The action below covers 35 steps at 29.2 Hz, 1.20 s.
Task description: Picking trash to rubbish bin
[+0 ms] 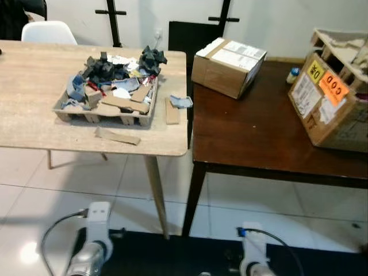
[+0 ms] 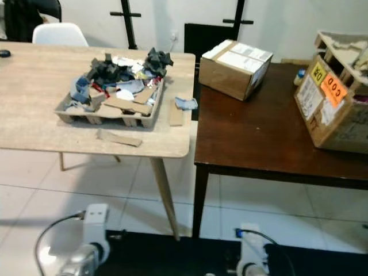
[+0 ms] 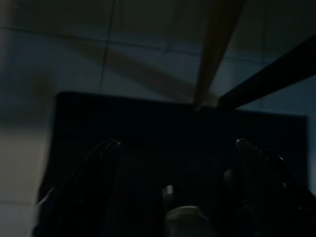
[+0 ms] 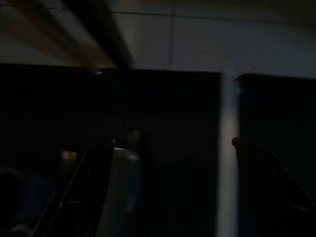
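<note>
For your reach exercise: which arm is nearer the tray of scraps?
Left. The left arm hangs below the tray of scraps; the right arm hangs further right, under the dark table.

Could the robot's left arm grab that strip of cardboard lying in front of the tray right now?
Probably not yet. The left arm hangs low, beneath the light wooden table, while the cardboard strip lies up on the tabletop near its front edge. Nothing covers the strip, so raising the arm and reaching forward should suffice.
</note>
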{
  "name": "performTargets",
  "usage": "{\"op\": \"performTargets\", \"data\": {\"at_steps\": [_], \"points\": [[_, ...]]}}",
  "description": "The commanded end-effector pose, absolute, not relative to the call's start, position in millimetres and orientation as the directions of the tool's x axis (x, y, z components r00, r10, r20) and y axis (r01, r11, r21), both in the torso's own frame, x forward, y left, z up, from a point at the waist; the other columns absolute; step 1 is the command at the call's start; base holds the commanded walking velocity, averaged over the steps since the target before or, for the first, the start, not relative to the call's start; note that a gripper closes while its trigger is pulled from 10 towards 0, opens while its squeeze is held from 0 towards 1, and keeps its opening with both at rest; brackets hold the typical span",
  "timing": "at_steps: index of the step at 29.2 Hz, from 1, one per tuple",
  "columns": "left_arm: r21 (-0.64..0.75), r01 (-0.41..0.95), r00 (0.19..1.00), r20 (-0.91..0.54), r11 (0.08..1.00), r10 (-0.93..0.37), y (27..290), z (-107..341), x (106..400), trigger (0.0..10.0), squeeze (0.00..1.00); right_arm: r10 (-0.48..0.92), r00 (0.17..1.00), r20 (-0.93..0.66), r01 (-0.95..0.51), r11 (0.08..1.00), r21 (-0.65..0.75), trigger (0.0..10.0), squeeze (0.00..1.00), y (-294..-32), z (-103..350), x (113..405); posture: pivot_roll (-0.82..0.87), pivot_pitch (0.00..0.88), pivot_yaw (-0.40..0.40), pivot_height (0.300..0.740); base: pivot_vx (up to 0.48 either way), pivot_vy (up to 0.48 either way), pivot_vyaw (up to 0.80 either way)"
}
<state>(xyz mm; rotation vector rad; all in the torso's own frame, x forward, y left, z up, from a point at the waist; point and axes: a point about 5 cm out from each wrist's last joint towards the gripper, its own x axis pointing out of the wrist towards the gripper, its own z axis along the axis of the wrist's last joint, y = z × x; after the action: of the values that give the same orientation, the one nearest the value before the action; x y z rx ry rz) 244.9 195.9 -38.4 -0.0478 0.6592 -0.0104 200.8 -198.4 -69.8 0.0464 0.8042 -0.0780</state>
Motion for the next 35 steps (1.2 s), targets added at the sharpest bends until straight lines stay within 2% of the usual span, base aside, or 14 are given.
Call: {"op": "performTargets", "data": {"at_steps": [1, 8, 12, 26, 35], "points": [[-0.044, -0.011, 0.768, -0.640, 0.999, -0.020, 199, -44, 237, 10.0, 0.00, -0.051, 0.656, -0.753, 0.094, 0.995, 0.015, 10.0, 0.00, -196, -76, 191, 0.06, 0.118, -0.038, 0.740, 0.296, 0.000, 0.00], [-0.045, -0.001, 0.764, -0.645, 0.999, -0.029, 199, -45, 236, 10.0, 0.00, -0.068, 0.560, -0.826, 0.135, 0.991, 0.010, 10.0, 0.00, -200, -88, 169, 0.06, 0.117, -0.036, 0.740, 0.290, 0.000, 0.00], [0.001, 0.051, 0.744, -0.668, 0.999, -0.037, 198, -47, 234, 10.0, 0.00, -0.090, 0.506, -0.858, 0.183, 0.983, 0.005, 10.0, 0.00, -206, -92, 158, 0.06, 0.119, -0.031, 0.740, 0.064, 0.000, 0.00], [-0.012, 0.073, 0.738, -0.672, 0.997, -0.062, 195, -48, 233, 10.0, 0.00, -0.099, 0.503, -0.859, 0.193, 0.981, 0.001, 10.0, 0.00, -206, -91, 163, 0.06, 0.119, -0.031, 0.740, 0.000, 0.000, 0.00], [-0.010, 0.074, 0.734, -0.677, 0.997, -0.062, 195, -49, 233, 10.0, 0.00, -0.096, 0.507, -0.856, 0.184, 0.983, -0.002, 10.0, 0.00, -205, -90, 165, 0.06, 0.117, -0.032, 0.740, 0.000, 0.375, 0.00]]}}
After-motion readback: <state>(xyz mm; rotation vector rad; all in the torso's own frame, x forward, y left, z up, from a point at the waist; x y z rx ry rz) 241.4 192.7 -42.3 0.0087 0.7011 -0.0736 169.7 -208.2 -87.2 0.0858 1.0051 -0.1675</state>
